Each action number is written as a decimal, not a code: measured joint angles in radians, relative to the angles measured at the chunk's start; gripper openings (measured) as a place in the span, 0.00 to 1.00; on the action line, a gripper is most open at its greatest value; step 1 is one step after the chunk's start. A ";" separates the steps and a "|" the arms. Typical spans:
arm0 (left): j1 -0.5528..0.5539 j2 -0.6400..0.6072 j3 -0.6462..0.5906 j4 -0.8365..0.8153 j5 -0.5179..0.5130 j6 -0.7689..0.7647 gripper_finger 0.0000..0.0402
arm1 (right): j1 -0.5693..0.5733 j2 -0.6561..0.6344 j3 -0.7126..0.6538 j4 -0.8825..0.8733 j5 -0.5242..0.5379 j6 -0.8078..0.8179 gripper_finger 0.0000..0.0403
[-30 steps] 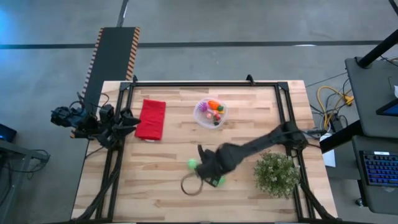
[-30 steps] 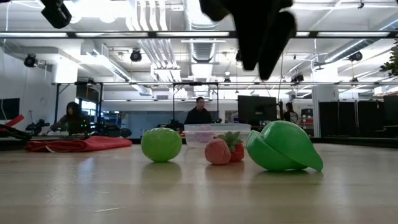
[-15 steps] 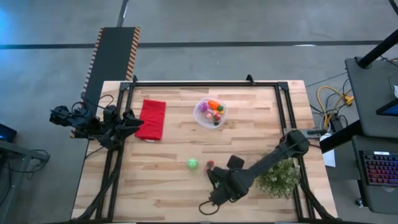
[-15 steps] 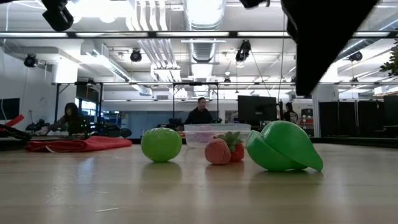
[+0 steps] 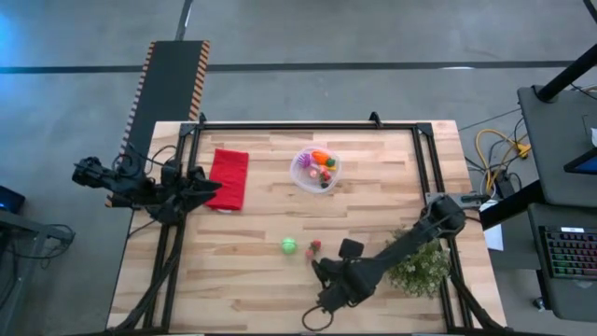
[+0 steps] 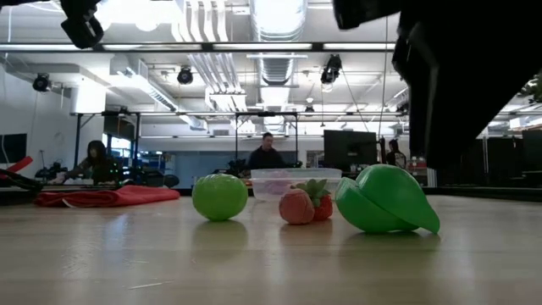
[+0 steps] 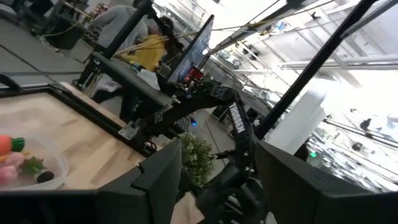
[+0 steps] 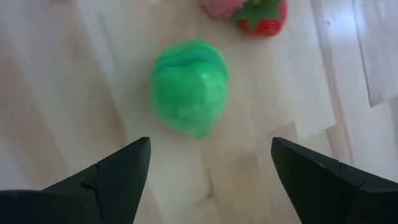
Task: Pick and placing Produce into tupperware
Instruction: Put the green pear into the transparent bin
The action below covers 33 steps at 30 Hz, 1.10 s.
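Since a second ago your right gripper [image 8: 205, 168] swung toward the potted plant [image 5: 417, 264], jaws spread, empty, above the green pepper [image 8: 188, 88]; strawberry [image 8: 261, 14] just beyond; tupperware [image 5: 303, 175] well apart.

Round clear tub [image 5: 303, 175] at table's twelve o'clock holding an orange carrot [image 5: 321, 156], green ball [image 5: 289, 245], strawberry [image 5: 315, 246] and green pepper [image 8: 188, 86] loose toward six o'clock

A red cloth [image 5: 227, 178] lies on the wooden worktop [image 5: 242, 271], far from the right claw [image 5: 322, 297]. A bushy green plant [image 5: 416, 264] stands near that claw. Two people [image 6: 266, 157] sit far behind.
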 joint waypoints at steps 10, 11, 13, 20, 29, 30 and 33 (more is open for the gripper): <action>0.000 0.008 0.000 -0.001 -0.005 -0.050 0.48 | -0.052 -0.004 0.075 0.113 -0.139 -0.060 0.81; 0.000 0.008 0.000 0.000 -0.006 -0.050 0.48 | -0.059 -0.005 0.082 0.114 -0.131 -0.067 0.81; 0.000 0.007 0.000 0.002 -0.006 -0.050 0.48 | -0.076 -0.006 0.085 0.110 -0.128 -0.081 0.81; 0.000 0.001 0.000 -0.001 -0.005 -0.050 0.48 | -0.112 -0.005 0.045 0.114 -0.161 -0.114 0.81; -0.001 -0.007 0.000 -0.001 -0.005 -0.050 0.48 | -0.137 -0.002 -0.036 0.206 -0.216 -0.151 0.80; -0.001 -0.008 0.000 -0.002 -0.004 -0.050 0.48 | -0.140 -0.002 -0.038 0.210 -0.217 -0.152 0.79; -0.001 -0.008 0.000 -0.009 -0.004 -0.050 0.48 | -0.142 -0.002 -0.050 0.220 -0.217 -0.184 0.80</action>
